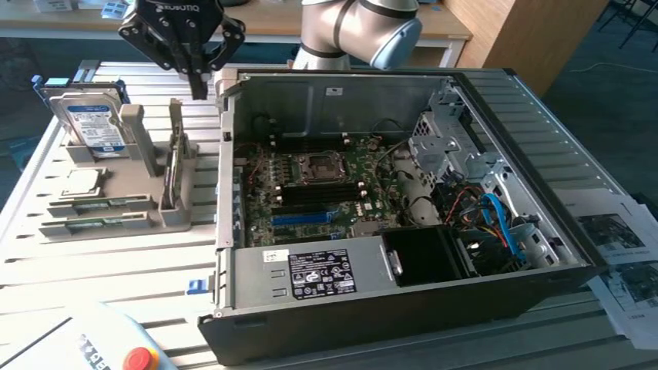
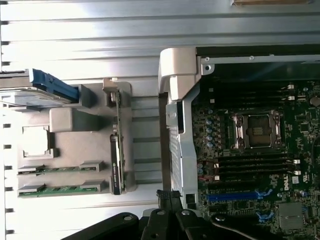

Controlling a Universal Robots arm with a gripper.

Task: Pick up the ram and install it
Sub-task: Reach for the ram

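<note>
here, the ram (image 2: 60,189) is a thin green strip.

A pale slatted table (image 1: 560,123) stands over dark blue floor (image 1: 617,62), a wooden panel (image 1: 514,31) behind it.

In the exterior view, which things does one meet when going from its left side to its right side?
Two green memory sticks → claw → motherboard → blue cables → paper sheets.
</note>
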